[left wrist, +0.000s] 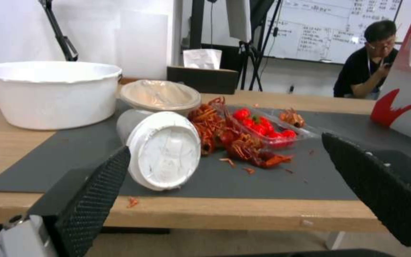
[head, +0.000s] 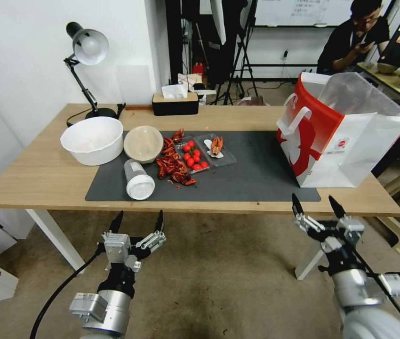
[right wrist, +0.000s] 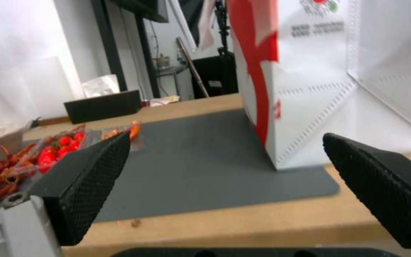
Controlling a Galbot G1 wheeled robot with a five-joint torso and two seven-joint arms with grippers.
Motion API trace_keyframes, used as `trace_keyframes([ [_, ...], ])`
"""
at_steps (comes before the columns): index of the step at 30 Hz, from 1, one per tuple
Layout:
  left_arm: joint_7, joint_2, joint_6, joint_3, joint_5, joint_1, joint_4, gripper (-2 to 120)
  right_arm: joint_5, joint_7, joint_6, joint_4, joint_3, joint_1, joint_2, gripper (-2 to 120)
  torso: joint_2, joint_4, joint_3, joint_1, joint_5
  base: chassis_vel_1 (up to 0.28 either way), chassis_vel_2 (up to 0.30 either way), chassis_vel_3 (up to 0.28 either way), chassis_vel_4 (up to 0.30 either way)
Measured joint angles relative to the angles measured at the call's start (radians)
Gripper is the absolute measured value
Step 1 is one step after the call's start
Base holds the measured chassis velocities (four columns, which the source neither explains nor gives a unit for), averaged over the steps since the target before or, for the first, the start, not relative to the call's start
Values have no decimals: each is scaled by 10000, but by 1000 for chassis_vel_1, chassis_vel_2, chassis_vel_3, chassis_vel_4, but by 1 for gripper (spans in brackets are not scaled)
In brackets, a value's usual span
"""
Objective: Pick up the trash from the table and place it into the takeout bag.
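Trash lay clustered on the left half of the grey mat (head: 252, 174): a lidded cup (head: 139, 180) on its side with the lid toward the robot, a covered beige bowl (head: 143, 143) just behind it, a heap of red shells (head: 172, 165) touching a clear tray of tomatoes (head: 192, 155), and a second clear tray (head: 216, 149) beside that. The cup looked light and thin-walled, likely to roll or dent, so a gentle hold across its barrel seemed best. The bowl looked stiff but wide, better taken at the rim. The loose shells seemed brittle and scattered, hard to pinch cleanly. The trays looked flimsy and apt to flex.

The bag (head: 341, 136) stood upright and open at the mat's right end, well apart from the trash.

The left gripper (head: 136, 221) hung above table height, just short of the near edge, in front of the cup, fingers spread wide. The right gripper (head: 316, 206) hung likewise in front of the bag, also wide apart.

The table (head: 35, 174) was pale wood, with a white bowl (head: 92, 140), a lamp (head: 87, 52) and a tissue box (head: 175, 102) toward the back. The floor was bare; tripods stood behind.
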Motion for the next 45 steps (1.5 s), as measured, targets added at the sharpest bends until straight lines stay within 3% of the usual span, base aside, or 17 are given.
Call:
trace_keyframes([
  [27,-226,305,182,-64,-412,-590,323,100,-29,-44,74,-204,-123,-176,346,100,0,2,0,0,0,0,0,0,0],
  [36,-1093,635,251,-165,-1104,-1432,606,100,-144,-20,0,-204,-287,-19,242,100,0,1,0,1,0,0,0,0,0],
  [38,-1745,789,445,-138,-1695,-1871,728,100,-200,24,-77,-209,-408,76,179,100,0,8,1,-1,4,0,0,0,0],
  [39,-1745,789,445,-138,-1695,-1871,728,100,-200,24,-77,-209,-408,76,179,100,0,8,1,-1,4,0,0,0,0],
  [41,-2348,951,696,-83,-2369,-2547,886,100,-269,101,-209,-220,-566,234,74,100,-1,-7,1,1,-3,0,0,0,0],
  [45,-2800,1021,956,-37,-2856,-2976,917,100,-295,182,-384,-282,-759,550,-122,100,-1,11,2,2,2,0,0,0,0],
])
